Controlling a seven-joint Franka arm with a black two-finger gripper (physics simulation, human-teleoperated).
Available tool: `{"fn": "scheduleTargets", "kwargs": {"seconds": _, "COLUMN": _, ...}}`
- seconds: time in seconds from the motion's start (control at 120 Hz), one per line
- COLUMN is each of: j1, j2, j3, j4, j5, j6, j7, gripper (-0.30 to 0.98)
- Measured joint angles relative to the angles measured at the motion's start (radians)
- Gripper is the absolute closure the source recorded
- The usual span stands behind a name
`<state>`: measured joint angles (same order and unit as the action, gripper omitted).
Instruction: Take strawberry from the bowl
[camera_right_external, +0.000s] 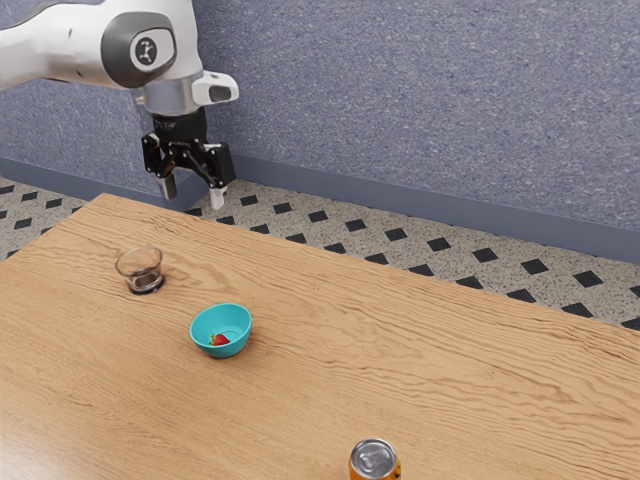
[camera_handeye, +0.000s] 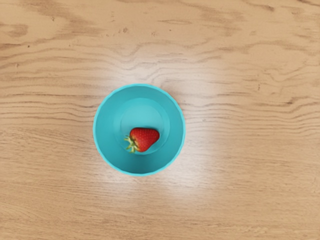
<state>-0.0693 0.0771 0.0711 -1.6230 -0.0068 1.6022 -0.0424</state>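
My gripper (camera_right_external: 192, 192) is open, high above the table with its fingertips pointing down and spread apart, nothing between them. The strawberry (camera_right_external: 219, 340) lies inside the turquoise bowl (camera_right_external: 240, 336), which stands upright on the wooden table. Seen from my hand, the red strawberry (camera_handeye: 145, 139) rests on its side on the bottom of the bowl (camera_handeye: 102, 142), off its centre, with green leaves at one end. A wide gap separates the gripper from the bowl below.
A clear glass cup (camera_right_external: 140, 266) with a dark base stands near the bowl, toward the exterior view's left. An orange can (camera_right_external: 375, 461) is at that view's lower edge. The table's (camera_right_external: 450, 350) far edge borders a tiled floor and a blue-grey wall.
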Motion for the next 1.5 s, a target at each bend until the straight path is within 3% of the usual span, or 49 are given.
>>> {"fn": "scheduleTargets", "kwargs": {"seconds": 0.217, "j1": -0.002, "j2": 0.006, "j3": 0.001, "j4": -0.108, "j5": -0.033, "j6": 0.042, "j7": 0.058, "gripper": 0.01}}
{"fn": "scheduleTargets", "kwargs": {"seconds": 0.383, "j1": 0.005, "j2": 0.064, "j3": 0.042, "j4": -0.131, "j5": -0.059, "j6": 0.122, "j7": 0.397, "gripper": 0.02}}
{"fn": "scheduleTargets", "kwargs": {"seconds": 0.617, "j1": 0.003, "j2": 0.130, "j3": -0.021, "j4": -0.262, "j5": 0.027, "j6": 0.241, "j7": 0.874, "gripper": 0.13}}
{"fn": "scheduleTargets", "kwargs": {"seconds": 0.883, "j1": 0.056, "j2": 0.214, "j3": -0.036, "j4": -0.278, "j5": 0.069, "j6": 0.377, "j7": 1.242, "gripper": 0.31}}
{"fn": "scheduleTargets", "kwargs": {"seconds": 1.025, "j1": 0.104, "j2": 0.234, "j3": -0.043, "j4": -0.315, "j5": 0.069, "j6": 0.439, "j7": 1.382, "gripper": 0.35}}
{"fn": "scheduleTargets", "kwargs": {"seconds": 1.5, "j1": 0.107, "j2": 0.320, "j3": -0.061, "j4": -0.310, "j5": 0.011, "j6": 0.508, "j7": 1.666, "gripper": 0.38}}
